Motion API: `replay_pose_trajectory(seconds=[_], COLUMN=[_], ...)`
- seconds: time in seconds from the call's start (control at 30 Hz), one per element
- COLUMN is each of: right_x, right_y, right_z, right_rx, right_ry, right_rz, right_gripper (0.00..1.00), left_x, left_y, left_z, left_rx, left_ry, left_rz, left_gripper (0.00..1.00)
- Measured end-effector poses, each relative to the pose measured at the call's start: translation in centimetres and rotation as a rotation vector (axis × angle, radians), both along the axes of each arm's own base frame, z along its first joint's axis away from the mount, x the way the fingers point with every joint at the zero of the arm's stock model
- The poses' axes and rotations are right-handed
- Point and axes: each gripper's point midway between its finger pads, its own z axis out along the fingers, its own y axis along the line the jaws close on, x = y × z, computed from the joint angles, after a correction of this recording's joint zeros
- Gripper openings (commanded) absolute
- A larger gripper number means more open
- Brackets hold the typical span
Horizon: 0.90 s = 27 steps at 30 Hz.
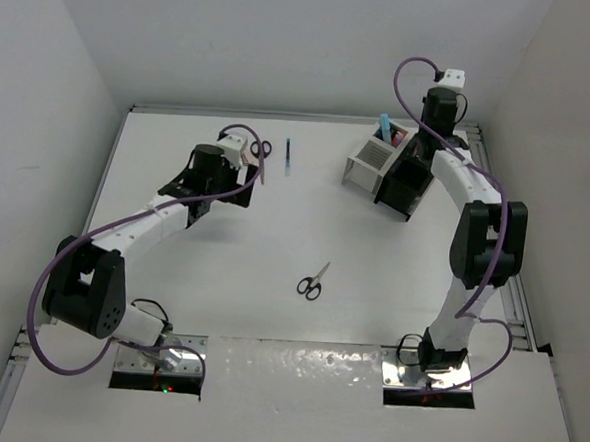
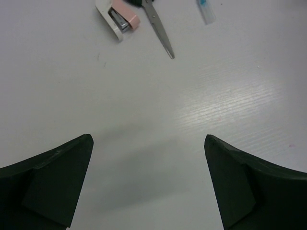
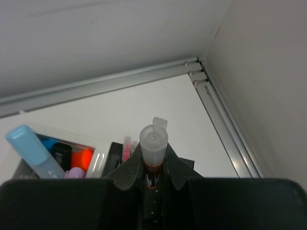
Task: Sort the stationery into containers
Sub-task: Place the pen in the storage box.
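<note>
Where stapler (image 2: pixel 119 20), scissors (image 2: pixel 160 31) & pen (image 2: pixel 206 10) nr.

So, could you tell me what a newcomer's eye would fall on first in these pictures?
Probably the right gripper, shut on a clear-capped pen over the black box at the far right. Next, the scissors lying alone in the middle. Then the left gripper, open, facing a pink stapler near the back edge, left of centre.
</note>
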Motion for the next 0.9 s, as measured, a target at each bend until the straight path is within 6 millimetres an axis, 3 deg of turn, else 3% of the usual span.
replay_pose_trajectory(seconds=[0.1,0.27,0.33,0.4,0.43,0.53,0.63,0.73,0.9], right_x=[-0.5,-1.0,-1.1,-1.1,-1.0,-1.1,-1.1,-1.1,-1.5], right_y=[-0.3,-0.4,-0.5,-0.5,-0.6,-0.5,-0.5,-0.3,0.8], right_z=[-2.1,-3.4,-3.9,-4.1,-4.2,-4.7,-5.1,-5.3,-5.1], right_rx=[0.002,0.029,0.038,0.048,0.055,0.073,0.080,0.087,0.091], right_ry=[0.055,0.076,0.084,0.086,0.087,0.089,0.098,0.097,0.114], right_rz=[-0.016,-0.031,-0.036,-0.036,-0.036,-0.033,-0.023,-0.013,0.029], right_gripper=[0.00,0.01,0.14,0.21,0.33,0.45,0.40,0.55,0.62], left_x=[0.5,0.8,0.7,0.7,0.7,0.6,0.6,0.4,0.4], left_y=[0.9,1.5,1.5,1.6,1.7,2.0,2.2,2.5,3.2], left_z=[0.3,0.1,-0.1,-0.2,-0.2,-0.4,-0.5,-0.3,0.7], left_rx=[-0.006,-0.014,-0.020,-0.025,-0.027,-0.029,-0.033,-0.039,-0.058], left_ry=[-0.015,-0.023,-0.020,-0.020,-0.019,-0.016,-0.014,-0.019,-0.045], left_rz=[0.039,0.068,0.074,0.084,0.089,0.105,0.115,0.124,0.143], left_gripper=[1.00,1.00,1.00,1.00,1.00,1.00,1.00,1.00,1.00])
